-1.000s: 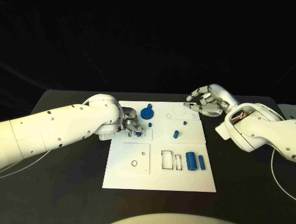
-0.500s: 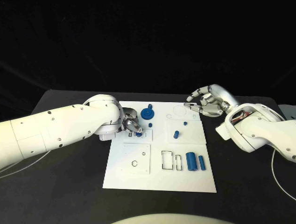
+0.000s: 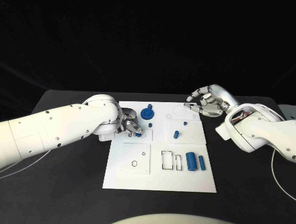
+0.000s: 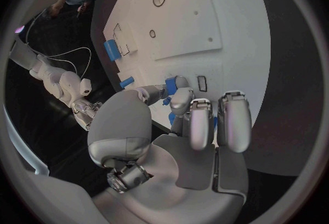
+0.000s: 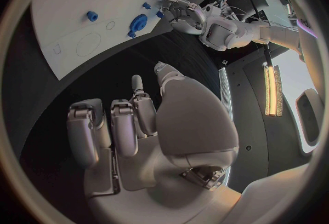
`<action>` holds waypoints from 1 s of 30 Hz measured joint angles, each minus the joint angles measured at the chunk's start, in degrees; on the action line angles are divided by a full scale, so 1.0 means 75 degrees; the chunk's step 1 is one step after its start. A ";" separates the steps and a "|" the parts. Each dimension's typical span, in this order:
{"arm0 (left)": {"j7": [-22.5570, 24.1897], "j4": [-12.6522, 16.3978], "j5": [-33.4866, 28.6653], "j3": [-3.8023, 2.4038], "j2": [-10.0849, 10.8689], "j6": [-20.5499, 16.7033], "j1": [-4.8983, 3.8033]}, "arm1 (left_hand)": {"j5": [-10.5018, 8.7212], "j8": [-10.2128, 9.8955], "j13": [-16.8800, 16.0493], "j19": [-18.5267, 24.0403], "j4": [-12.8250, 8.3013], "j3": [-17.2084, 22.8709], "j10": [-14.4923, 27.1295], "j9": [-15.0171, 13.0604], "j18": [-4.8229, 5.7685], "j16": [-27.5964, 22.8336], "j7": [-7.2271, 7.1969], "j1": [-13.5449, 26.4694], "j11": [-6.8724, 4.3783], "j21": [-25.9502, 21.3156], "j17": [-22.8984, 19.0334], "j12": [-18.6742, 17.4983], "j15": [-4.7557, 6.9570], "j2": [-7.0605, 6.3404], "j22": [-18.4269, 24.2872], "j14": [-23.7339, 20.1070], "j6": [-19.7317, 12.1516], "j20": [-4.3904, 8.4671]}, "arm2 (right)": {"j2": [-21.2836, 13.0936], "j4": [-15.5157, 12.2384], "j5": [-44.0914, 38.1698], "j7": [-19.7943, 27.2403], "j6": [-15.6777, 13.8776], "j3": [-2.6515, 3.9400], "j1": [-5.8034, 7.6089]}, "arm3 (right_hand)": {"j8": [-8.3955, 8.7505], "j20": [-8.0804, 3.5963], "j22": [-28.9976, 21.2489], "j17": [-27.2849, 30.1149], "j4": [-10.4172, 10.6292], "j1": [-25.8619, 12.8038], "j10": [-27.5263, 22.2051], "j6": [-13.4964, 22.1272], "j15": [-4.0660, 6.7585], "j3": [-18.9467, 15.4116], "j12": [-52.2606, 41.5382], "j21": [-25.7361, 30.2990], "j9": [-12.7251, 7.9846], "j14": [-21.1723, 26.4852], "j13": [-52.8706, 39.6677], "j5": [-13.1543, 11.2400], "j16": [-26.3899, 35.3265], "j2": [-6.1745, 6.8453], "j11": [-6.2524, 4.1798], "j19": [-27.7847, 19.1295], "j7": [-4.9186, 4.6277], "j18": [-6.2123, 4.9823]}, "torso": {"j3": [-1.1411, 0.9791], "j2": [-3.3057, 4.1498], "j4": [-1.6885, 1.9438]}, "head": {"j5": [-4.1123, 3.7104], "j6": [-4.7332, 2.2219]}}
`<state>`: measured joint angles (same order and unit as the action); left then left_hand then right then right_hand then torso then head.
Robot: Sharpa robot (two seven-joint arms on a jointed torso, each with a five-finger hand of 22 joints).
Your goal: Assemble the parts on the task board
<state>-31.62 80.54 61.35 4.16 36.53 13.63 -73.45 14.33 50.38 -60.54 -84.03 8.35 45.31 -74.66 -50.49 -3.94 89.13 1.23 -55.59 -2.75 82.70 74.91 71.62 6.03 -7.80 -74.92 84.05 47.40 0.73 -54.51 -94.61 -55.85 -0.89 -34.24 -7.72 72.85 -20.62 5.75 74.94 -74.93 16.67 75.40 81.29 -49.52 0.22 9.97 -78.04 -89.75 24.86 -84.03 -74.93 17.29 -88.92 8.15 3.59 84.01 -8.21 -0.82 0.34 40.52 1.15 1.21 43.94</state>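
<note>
Now, starting at the left: the left hand [image 3: 130, 125] sits low over the far-left part of the task board [image 3: 138, 179], its fingers curled down around a small blue part [image 3: 138, 134] at the board's left edge. In the left wrist view the fingertips [image 4: 180, 98] pinch that blue piece, so it is gripped, not loose. Compared with a second ago the hand has not moved.

Moving to the middle, the blue gear [image 3: 146, 113] stands near the board's far edge, with a small blue peg [image 3: 151, 125] just beside it. Further right lie a short blue pin [image 3: 176, 134] and a tiny blue stud [image 3: 184, 123], and toward the near edge two blue cylinders [image 3: 191, 161] rest side by side next to a rectangular slot. None of these has moved.

Over at the right, the right hand [image 3: 207, 101] hovers off the board's far-right corner, fingers curled inward and holding nothing; it has not moved.
</note>
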 measured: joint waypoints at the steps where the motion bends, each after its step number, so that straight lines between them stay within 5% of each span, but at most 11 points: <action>1: 0.0000 0.0001 -0.0018 -0.0001 0.0005 0.0004 0.0000 | 0.0000 0.0000 0.0000 0.0000 0.0000 0.0000 0.0000 -0.0001 0.0000 0.0000 0.0000 -0.0012 0.0000 0.0000 0.0000 0.0000 0.0000 -0.0005 0.0000 0.0000 0.0000 0.0000 | 0.0000 0.0000 0.0000 0.0000 0.0000 0.0000 0.0000 | 0.0000 0.0000 0.0000 0.0000 0.0000 0.0000 0.0000 0.0000 0.0000 0.0000 0.0000 0.0000 0.0000 0.0000 0.0000 0.0000 0.0000 0.0000 0.0000 0.0000 0.0000 0.0000 | 0.0000 0.0000 0.0000 | 0.0000 0.0000; 9: 0.0000 0.0009 0.0004 -0.0009 0.0002 0.0069 -0.0001 | -0.0049 -0.0002 0.0006 -0.0001 -0.0053 -0.0053 0.0000 -0.0003 0.0005 0.0000 0.0015 -0.0122 0.0001 0.0000 0.0000 0.0000 0.0000 0.0006 0.0000 0.0000 -0.0012 -0.0001 | 0.0001 0.0000 0.0000 0.0000 0.0001 0.0000 0.0000 | 0.0000 0.0000 -0.0001 0.0001 0.0000 0.0000 0.0000 0.0000 0.0000 0.0000 0.0000 0.0000 0.0000 0.0000 0.0001 0.0000 0.0000 0.0000 0.0000 0.0000 0.0000 0.0000 | -0.0004 0.0000 0.0003 | 0.0004 0.0020; 11: 0.0000 0.0011 0.0043 -0.0009 -0.0004 0.0083 -0.0002 | -0.0052 -0.0002 0.0006 -0.0001 -0.0053 -0.0053 0.0000 -0.0004 0.0122 0.0000 0.0017 -0.0122 0.0001 0.0000 0.0000 0.0000 0.0000 0.0006 0.0000 0.0000 -0.0011 -0.0001 | 0.0001 0.0000 -0.0001 0.0000 0.0001 0.0000 0.0000 | 0.0000 0.0000 -0.0001 0.0001 0.0000 0.0000 0.0000 0.0000 0.0000 0.0000 0.0000 0.0000 0.0000 0.0000 0.0001 0.0000 0.0000 0.0000 0.0000 0.0000 0.0000 0.0001 | -0.0003 0.0000 0.0004 | 0.0006 0.0022; 30: -0.0002 0.0082 0.0518 0.0000 -0.0059 0.0086 0.0007 | -0.0138 0.0001 -0.0054 -0.0001 -0.0115 -0.0115 0.0000 -0.0008 0.0121 0.0029 0.0045 -0.0175 0.0003 0.0000 -0.0001 -0.0001 0.0000 -0.0026 0.0001 0.0000 0.0007 -0.0002 | -0.0003 -0.0015 -0.0015 0.0006 0.0000 0.0000 -0.0001 | 0.0001 0.0000 -0.0003 0.0002 0.0000 -0.0001 0.0000 0.0000 0.0000 0.0000 0.0000 0.0000 0.0005 0.0000 0.0002 0.0000 0.0000 -0.0001 0.0000 0.0000 0.0000 0.0000 | 0.0005 0.0002 0.0007 | 0.0012 0.0016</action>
<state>-31.64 81.15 65.24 4.17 36.08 14.27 -73.40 13.29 50.39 -60.95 -84.04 7.48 44.44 -74.67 -50.55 -3.03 89.35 1.57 -56.90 -2.72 82.70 74.91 71.61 6.03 -7.99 -74.91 84.05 47.45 0.72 -54.54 -94.72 -55.97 -0.85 -34.24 -7.72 72.85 -20.61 5.75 74.92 -74.91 16.67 75.40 81.29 -49.52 0.22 9.97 -78.04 -89.75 24.90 -84.03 -74.91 17.29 -88.92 8.14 3.59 84.01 -8.21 -0.82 0.37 40.54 1.20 1.31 44.06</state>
